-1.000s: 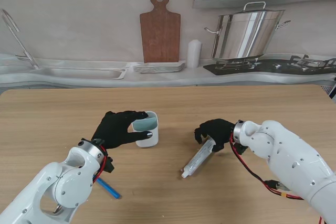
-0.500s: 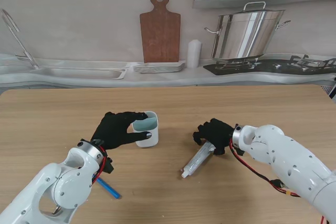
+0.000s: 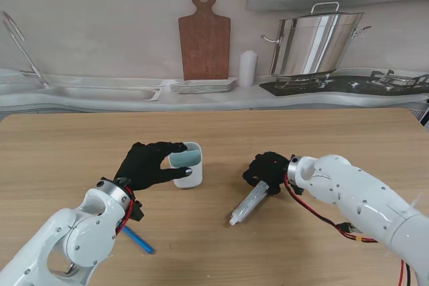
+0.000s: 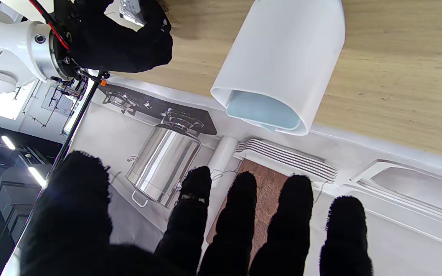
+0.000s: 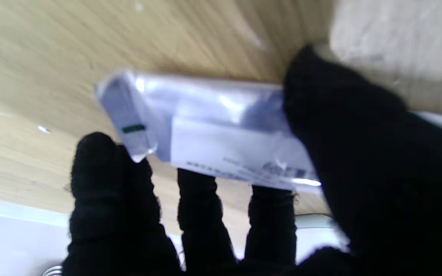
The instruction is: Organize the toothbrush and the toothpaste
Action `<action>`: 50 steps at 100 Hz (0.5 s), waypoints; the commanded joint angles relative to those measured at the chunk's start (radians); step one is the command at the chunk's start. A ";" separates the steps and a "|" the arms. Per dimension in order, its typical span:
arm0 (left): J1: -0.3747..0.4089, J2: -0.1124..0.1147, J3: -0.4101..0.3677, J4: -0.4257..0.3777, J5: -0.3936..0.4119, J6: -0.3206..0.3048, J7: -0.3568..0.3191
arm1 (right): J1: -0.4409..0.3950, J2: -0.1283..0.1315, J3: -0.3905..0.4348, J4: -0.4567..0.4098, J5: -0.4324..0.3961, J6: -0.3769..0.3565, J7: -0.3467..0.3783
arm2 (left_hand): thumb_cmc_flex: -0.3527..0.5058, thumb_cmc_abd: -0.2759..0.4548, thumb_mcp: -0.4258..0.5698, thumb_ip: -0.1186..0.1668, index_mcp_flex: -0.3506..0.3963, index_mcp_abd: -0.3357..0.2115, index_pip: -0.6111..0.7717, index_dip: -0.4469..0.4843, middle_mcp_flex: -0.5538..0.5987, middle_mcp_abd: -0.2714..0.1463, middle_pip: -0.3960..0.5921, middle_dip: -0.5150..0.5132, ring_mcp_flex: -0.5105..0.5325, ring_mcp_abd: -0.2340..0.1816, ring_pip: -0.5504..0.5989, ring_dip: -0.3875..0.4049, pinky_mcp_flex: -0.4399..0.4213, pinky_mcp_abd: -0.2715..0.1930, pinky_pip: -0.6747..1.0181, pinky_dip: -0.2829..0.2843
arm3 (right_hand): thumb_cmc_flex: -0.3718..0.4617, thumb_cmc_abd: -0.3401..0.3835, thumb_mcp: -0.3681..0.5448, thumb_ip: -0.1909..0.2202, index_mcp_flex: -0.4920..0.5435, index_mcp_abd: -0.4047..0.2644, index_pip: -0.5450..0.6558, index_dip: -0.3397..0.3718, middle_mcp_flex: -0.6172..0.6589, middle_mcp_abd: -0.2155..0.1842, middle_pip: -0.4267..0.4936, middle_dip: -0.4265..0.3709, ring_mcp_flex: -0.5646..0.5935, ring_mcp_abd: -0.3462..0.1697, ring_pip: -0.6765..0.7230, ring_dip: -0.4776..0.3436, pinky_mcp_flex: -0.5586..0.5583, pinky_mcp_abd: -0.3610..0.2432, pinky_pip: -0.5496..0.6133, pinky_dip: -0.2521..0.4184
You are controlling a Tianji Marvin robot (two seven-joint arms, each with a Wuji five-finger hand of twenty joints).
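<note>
Your right hand (image 3: 263, 171) is still closing around the toothpaste tube (image 3: 248, 204), fingers (image 5: 200, 214) fairly straight beside it and thumb pressing over it. The tube is glossy white-silver plastic, angled with its capped end nearer to me and left; whether the cap touches the wooden table (image 3: 214, 132) you can't tell.

Your left hand (image 3: 147, 164) has its fingers spread and straight, grasping nothing. In the stand view it seems to touch the cup (image 3: 186, 164), but the left wrist view shows a gap between the fingertips (image 4: 240, 199) and the cup (image 4: 282, 65).

The cup is smooth white, rounded-square, pale blue inside, standing upright left of centre.

The blue toothbrush (image 3: 138, 240) lies on the table near me, partly hidden under your left wrist; only the stand view shows it.

The right wrist view is blurred; the print on the tube (image 5: 213, 130) is unreadable. The black gloves look fuzzy and knitted.
</note>
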 commanded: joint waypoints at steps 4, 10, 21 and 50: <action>0.006 -0.002 -0.003 -0.016 -0.002 -0.006 -0.016 | -0.066 0.011 -0.041 0.079 -0.015 -0.006 0.062 | 0.008 0.032 -0.011 -0.013 0.025 -0.026 0.006 0.018 0.033 -0.008 0.000 0.033 0.022 -0.012 0.009 0.016 -0.003 0.013 0.010 0.019 | 0.140 -0.036 0.100 -0.020 0.102 -0.076 0.096 0.041 0.112 -0.095 0.149 0.009 0.542 -0.306 0.144 -0.071 0.081 -0.023 0.039 -0.027; 0.007 -0.002 -0.003 -0.017 -0.003 -0.008 -0.016 | -0.068 0.009 -0.031 0.080 -0.011 -0.009 0.065 | 0.009 0.033 -0.010 -0.013 0.025 -0.027 0.006 0.018 0.034 -0.010 0.000 0.033 0.022 -0.012 0.009 0.016 -0.003 0.014 0.010 0.019 | 0.167 -0.060 0.100 -0.011 0.122 -0.071 0.103 0.059 0.126 -0.089 0.172 0.028 0.567 -0.310 0.173 -0.074 0.123 -0.014 0.049 -0.036; 0.006 -0.002 -0.002 -0.016 -0.002 -0.009 -0.015 | -0.099 0.009 0.036 0.062 -0.010 0.006 0.094 | 0.009 0.034 -0.010 -0.013 0.026 -0.028 0.007 0.018 0.036 -0.012 0.000 0.034 0.023 -0.013 0.009 0.017 -0.003 0.014 0.011 0.019 | 0.221 -0.068 0.100 0.055 0.147 -0.062 0.105 0.143 0.125 -0.052 0.216 0.122 0.612 -0.321 0.249 -0.081 0.209 0.010 0.089 -0.067; -0.003 -0.001 0.005 -0.010 -0.005 -0.011 -0.022 | -0.220 -0.008 0.273 -0.027 0.067 0.075 0.220 | 0.010 0.033 -0.009 -0.012 0.029 -0.028 0.011 0.020 0.041 -0.015 0.002 0.035 0.030 -0.013 0.011 0.019 -0.001 0.015 0.014 0.020 | 0.353 -0.009 0.100 0.259 0.240 -0.049 0.112 0.399 0.126 -0.010 0.281 0.290 0.683 -0.393 0.348 -0.051 0.341 0.022 0.125 -0.065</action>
